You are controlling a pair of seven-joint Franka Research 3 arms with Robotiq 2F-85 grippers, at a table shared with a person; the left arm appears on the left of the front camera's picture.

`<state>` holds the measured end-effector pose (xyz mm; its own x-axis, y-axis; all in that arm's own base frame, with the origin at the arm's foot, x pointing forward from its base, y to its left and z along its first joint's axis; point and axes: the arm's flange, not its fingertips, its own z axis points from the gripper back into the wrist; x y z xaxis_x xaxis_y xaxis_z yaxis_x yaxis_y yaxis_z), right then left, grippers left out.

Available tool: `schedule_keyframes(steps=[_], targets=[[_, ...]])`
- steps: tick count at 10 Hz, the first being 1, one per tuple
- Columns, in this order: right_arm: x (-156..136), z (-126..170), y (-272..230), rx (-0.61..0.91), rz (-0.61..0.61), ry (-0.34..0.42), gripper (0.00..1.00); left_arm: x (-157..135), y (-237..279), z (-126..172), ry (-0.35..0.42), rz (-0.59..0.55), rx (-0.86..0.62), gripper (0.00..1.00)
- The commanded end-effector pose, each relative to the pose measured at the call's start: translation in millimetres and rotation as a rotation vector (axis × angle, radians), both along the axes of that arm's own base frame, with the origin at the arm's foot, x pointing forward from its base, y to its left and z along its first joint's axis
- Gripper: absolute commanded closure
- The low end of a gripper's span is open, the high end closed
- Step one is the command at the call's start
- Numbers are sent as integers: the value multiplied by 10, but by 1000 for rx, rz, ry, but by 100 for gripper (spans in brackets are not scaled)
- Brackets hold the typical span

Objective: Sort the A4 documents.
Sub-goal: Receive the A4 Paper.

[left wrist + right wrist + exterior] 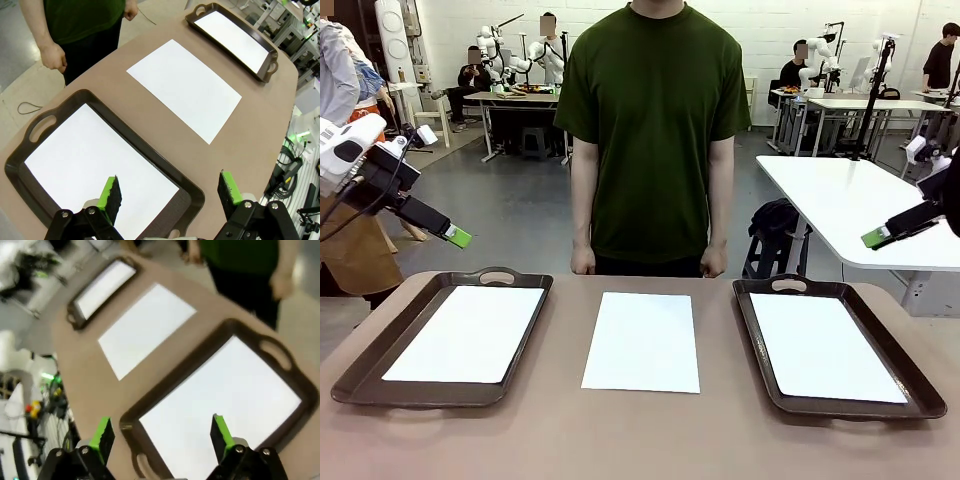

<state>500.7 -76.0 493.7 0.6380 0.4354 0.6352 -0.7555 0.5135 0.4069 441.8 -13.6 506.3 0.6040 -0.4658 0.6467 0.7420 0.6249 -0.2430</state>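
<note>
My left gripper (170, 197) hangs above the table with its jaws spread wide and nothing between them; from its wrist I look down on the left tray (30, 131), which holds one white sheet (95, 170) lying flat inside the rim. My right gripper (162, 435) is likewise wide apart and empty, raised over the right tray (280, 352), where another sheet (220, 405) lies flat. In the front view my left gripper (455, 236) sits at about 9 o'clock from the table's middle, and my right one (873, 238) at about 3 o'clock, both clear of the table (640, 430). A third sheet (643, 342) lies bare on the tabletop between the trays, touching neither. A person (652, 130) in a green shirt stands at 12 o'clock, hands (583, 262) hanging by the far edge.
</note>
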Motion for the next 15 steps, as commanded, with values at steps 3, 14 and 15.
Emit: schedule_keyframes(steps=[3, 14, 15], targets=[[-99, 257, 185, 33, 215, -128, 0, -8, 4, -6, -13, -9, 13, 0], [-124, 313, 219, 28, 213, -116, 0, -8, 4, -6, -13, -9, 13, 0], [-124, 313, 219, 28, 213, -116, 0, -8, 4, -6, -13, -9, 13, 0]])
